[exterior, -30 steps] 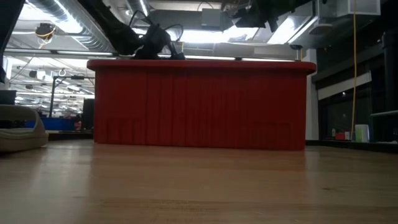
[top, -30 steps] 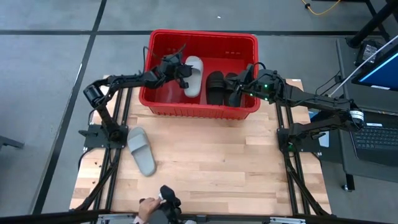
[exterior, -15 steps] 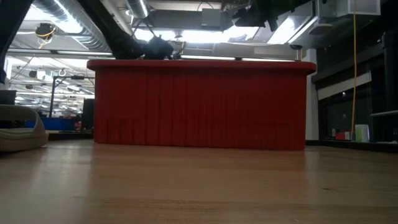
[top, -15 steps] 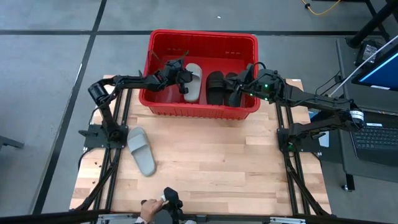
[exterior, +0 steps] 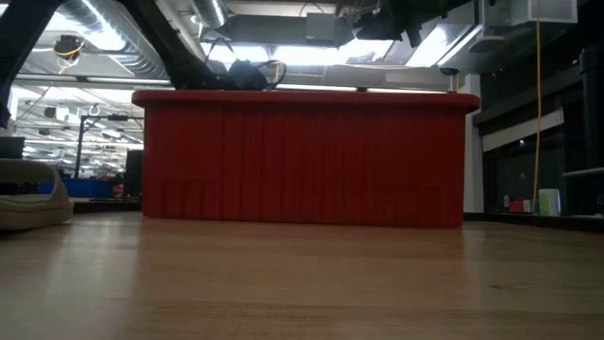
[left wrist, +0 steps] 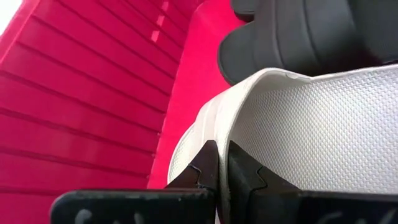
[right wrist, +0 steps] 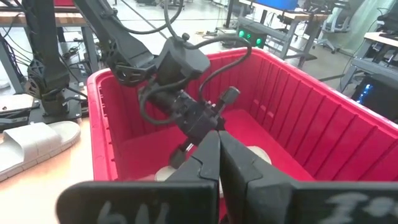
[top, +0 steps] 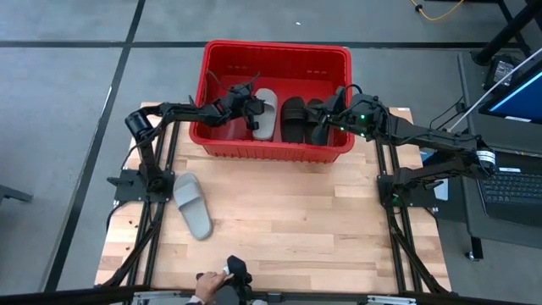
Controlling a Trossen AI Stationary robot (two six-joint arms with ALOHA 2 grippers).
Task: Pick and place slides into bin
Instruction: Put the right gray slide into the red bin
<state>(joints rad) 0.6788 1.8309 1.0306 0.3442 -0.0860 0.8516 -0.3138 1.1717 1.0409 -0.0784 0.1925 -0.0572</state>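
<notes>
Four slides total: one grey slide (top: 193, 206) on table (top: 296, 229) at lower left of high view, one grey slide in bin (top: 263, 108), two black slides (top: 294, 117) beside it. One red bin (top: 275, 52) top centre. Left gripper (top: 251, 110) inside bin, jaws pinched on grey slide's edge. Right gripper (top: 321, 127) over black pair at bin's right, jaws together, holding nothing. One person's hand (top: 209, 285) at bottom edge.

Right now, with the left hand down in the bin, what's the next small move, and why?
Probably lift the left hand out of the bin: it is shut on the grey slide's edge, and another grey slide waits on the table.
</notes>
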